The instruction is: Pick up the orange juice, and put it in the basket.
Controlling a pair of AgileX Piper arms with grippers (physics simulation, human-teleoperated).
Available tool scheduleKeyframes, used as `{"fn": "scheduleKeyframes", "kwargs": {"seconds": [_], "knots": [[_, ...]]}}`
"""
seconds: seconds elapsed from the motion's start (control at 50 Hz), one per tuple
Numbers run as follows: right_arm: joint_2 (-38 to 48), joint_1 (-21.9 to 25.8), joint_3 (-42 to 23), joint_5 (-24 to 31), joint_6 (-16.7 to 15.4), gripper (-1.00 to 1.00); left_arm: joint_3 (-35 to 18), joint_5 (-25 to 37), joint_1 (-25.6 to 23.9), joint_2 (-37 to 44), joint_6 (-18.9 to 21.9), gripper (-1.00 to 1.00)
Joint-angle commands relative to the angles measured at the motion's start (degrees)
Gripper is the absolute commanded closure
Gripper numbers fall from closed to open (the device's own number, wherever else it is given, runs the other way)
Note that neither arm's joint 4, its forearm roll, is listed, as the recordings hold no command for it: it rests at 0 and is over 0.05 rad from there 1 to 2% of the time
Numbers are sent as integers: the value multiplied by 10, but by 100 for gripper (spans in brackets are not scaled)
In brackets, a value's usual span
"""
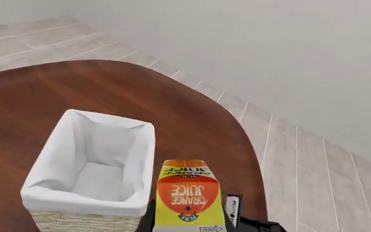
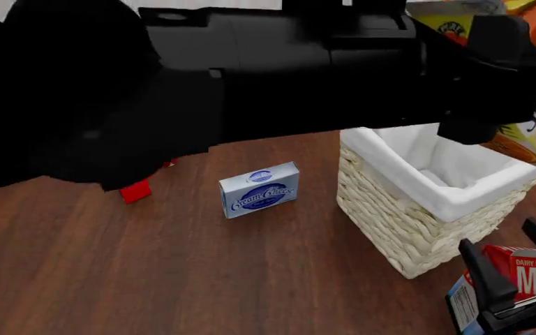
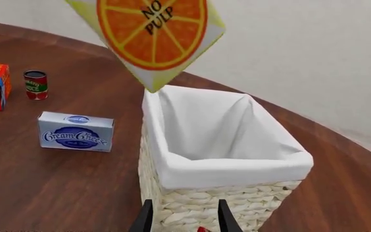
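While the orange juice (image 1: 187,198) is clamped upright in the left end effector (image 1: 192,227), the basket (image 1: 56,198) is seen just beside and below; right end effector (image 3: 184,217) open, empty.

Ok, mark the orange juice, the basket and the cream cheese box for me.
orange juice (image 1: 187,195): left wrist view, orange front panel.
basket (image 3: 202,205): right wrist view, woven front wall.
cream cheese box (image 2: 259,189): front view, blue label face.
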Motion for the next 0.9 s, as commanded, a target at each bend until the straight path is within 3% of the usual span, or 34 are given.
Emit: {"fn": "scheduleKeyframes", "kwargs": {"seconds": [0.02, 0.52, 0.9], "knots": [[1, 3, 0, 2, -2, -100, -31, 11, 19, 38, 37, 100], [35, 2, 0, -26, -12, -100, -133, 70, 51, 135, 83, 100], [92, 4, 0, -78, -17, -100, -158, 88, 68, 188, 73, 100]]}}
